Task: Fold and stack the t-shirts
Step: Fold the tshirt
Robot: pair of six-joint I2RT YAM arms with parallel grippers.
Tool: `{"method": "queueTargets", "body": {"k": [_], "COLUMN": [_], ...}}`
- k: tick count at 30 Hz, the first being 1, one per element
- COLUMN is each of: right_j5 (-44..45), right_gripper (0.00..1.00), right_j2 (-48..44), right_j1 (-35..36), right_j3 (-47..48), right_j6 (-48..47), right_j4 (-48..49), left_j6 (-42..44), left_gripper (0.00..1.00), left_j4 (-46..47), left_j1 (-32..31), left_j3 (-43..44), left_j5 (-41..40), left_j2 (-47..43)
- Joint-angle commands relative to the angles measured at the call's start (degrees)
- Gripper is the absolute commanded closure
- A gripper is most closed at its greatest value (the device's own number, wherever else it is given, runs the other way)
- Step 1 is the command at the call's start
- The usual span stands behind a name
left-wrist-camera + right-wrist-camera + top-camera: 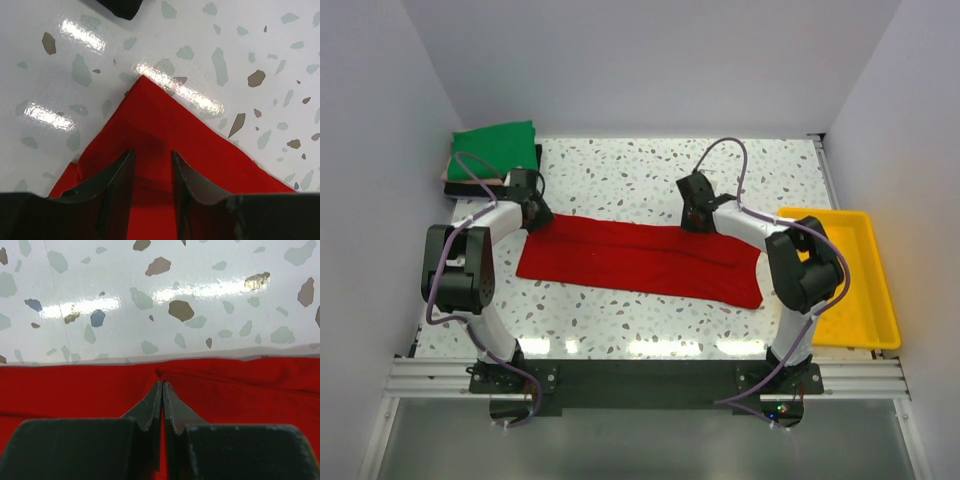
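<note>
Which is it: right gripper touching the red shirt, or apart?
Touching. In the right wrist view the right gripper pinches the red shirt, cloth puckering at its tips.

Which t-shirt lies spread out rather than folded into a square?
The red t-shirt, stretched as a long strip across the middle of the table; the green t-shirt sits folded square at the far left corner.

A white surface (620, 170) flecked with grey and brown chips sits between plain pale walls (650, 60), a shallow yellow plastic tray (870, 290) along its right edge, a silver rail (420, 378) in front.
</note>
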Motion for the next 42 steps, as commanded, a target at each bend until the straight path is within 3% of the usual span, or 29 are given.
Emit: {"method": "queueTargets", "body": {"k": [1, 20, 29, 31, 32, 35, 42], "right_j5": [-0.29, 1.03, 2.87, 5.32, 6.12, 10.34, 11.23], "right_gripper": [0.98, 1.0, 1.0, 0.94, 0.84, 0.65, 0.52], "right_j2": [-5.39, -24.55, -27.46, -27.28, -26.93, -23.25, -8.93], "right_j1": [0.4, 5.76, 10.24, 10.16, 10.25, 9.81, 7.17], "right_j3": [-1.85, -16.61, -22.68, -21.72, -20.76, -15.67, 0.16], "right_j6": [1.54, 8.65, 12.0, 11.57, 10.43, 6.75, 2.95], "right_j4": [1.58, 3.16, 6.06, 4.49, 3.78, 1.85, -2.55], "left_j6": [-1.17, -3.46, -3.55, -3.37, -3.11, -2.93, -2.84], "left_gripper": [0.61, 0.64, 0.64, 0.64, 0.64, 0.64, 0.65], "left_j4": [0.51, 0.77, 1.65, 1.91, 1.91, 2.0, 2.88], "left_j1": [-0.2, 1.29, 2.79, 2.79, 2.79, 2.79, 2.79], "left_j3": [-0.87, -5.44, -8.43, -8.61, -8.52, -8.08, -8.08], "left_j5": [-0.97, -0.45, 0.87, 1.49, 1.49, 2.28, 3.6], "left_j2": [-0.64, -4.68, -7.4, -7.49, -7.41, -6.97, -6.79]}}
